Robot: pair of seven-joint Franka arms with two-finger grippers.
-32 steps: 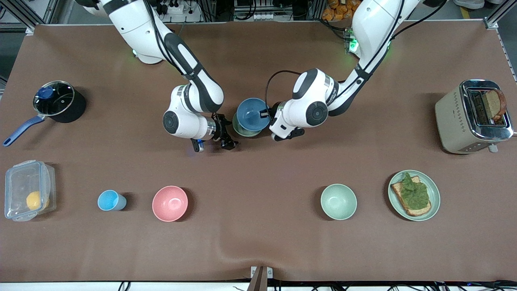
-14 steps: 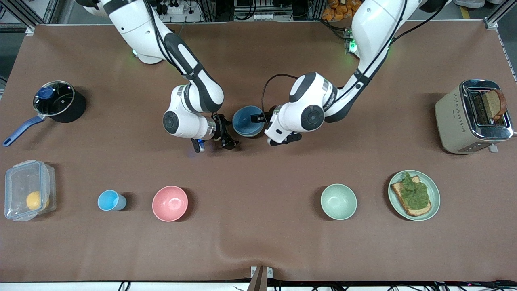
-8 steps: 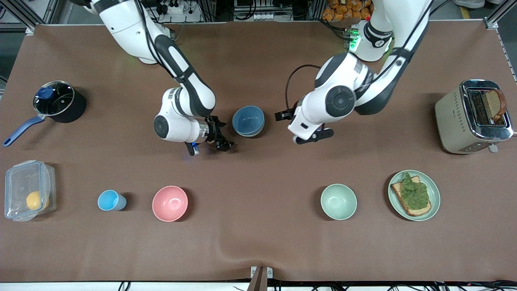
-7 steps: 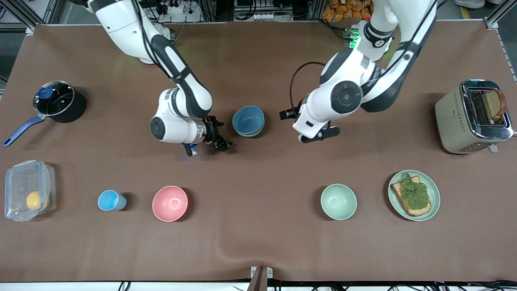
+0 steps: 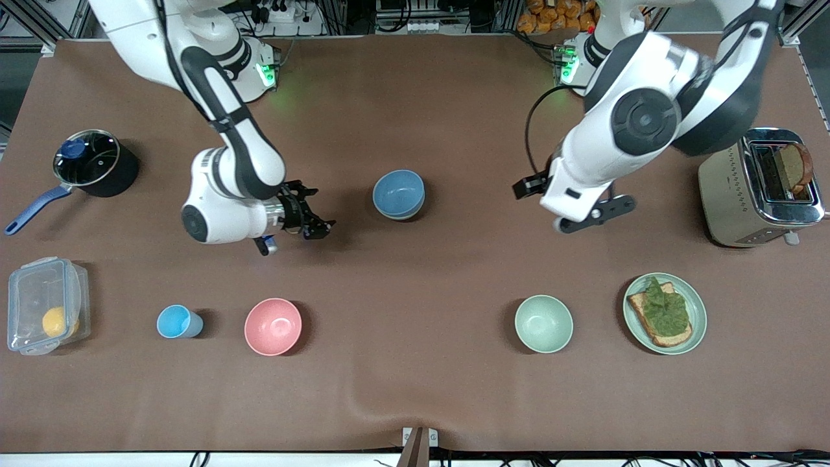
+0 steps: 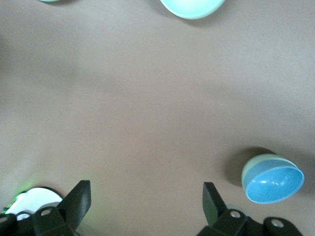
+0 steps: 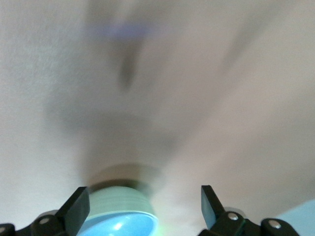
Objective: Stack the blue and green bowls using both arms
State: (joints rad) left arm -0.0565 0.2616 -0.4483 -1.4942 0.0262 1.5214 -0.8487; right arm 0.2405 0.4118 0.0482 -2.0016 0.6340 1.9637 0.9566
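Observation:
The blue bowl [image 5: 399, 190] sits nested in the green bowl [image 5: 397, 215] on the table midway between the arms; only the green bowl's rim shows under it. The stack also shows in the left wrist view, blue bowl [image 6: 273, 184] in green bowl [image 6: 260, 165], and in the right wrist view, blue bowl [image 7: 117, 227] in green bowl [image 7: 118, 202]. My left gripper [image 5: 526, 187] [image 6: 146, 197] is open and empty, well off the stack toward the left arm's end. My right gripper [image 5: 320, 209] [image 7: 145, 202] is open and empty, apart from the stack toward the right arm's end.
A second green bowl [image 5: 543, 323] [image 6: 192, 7], a pink bowl [image 5: 273, 326] and a light-blue cup [image 5: 178, 321] stand nearer the front camera. A plate with toast [image 5: 695, 305] and a toaster [image 5: 726, 188] are at the left arm's end; a pot [image 5: 123, 175] and a clear container [image 5: 26, 285] at the right arm's end.
The left gripper set the blue bowl into the green bowl, let go and drew away toward its end. The right gripper also drew away from the stack.

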